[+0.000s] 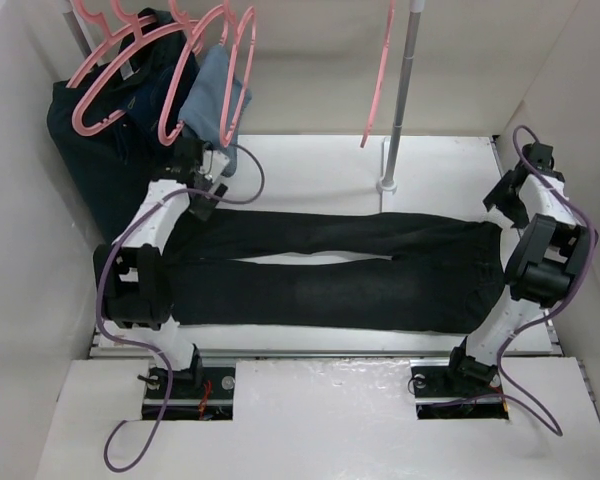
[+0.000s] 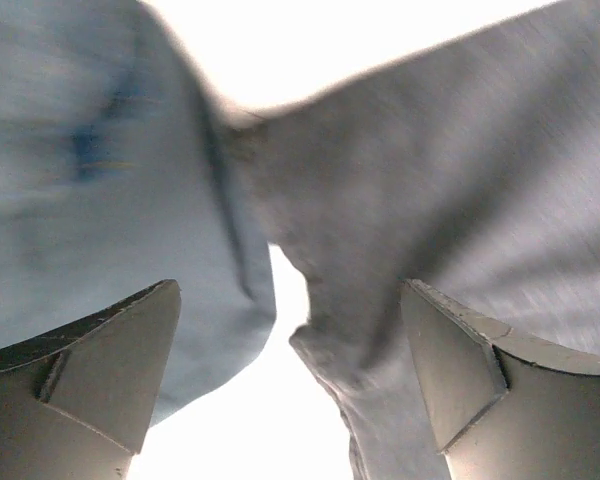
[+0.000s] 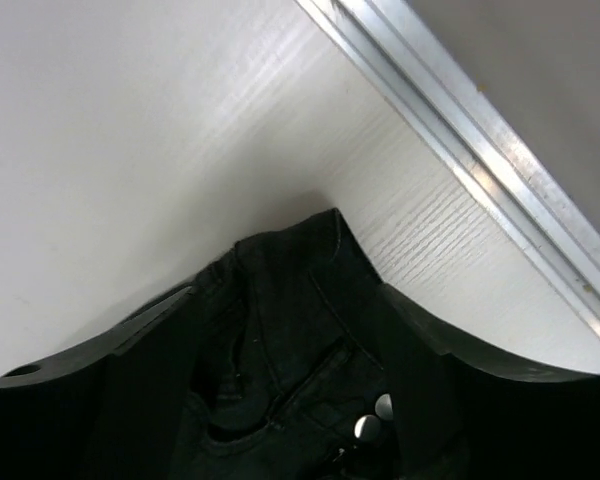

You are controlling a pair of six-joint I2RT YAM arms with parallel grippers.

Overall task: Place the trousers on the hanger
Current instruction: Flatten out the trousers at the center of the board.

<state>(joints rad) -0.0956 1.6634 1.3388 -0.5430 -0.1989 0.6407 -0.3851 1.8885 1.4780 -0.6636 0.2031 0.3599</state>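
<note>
Though left hand (image 2: pixel 290 290) and right hand (image 3: pixel 288 298) agape, plain black trousers (image 1: pixel 330 297) flat, legs parted.

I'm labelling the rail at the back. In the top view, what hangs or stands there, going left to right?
Dark navy garment → light-blue cloth → lone pink hanger → metal pole. The clustered pink hangers on the left overlap both garments, so they are left out.
</note>
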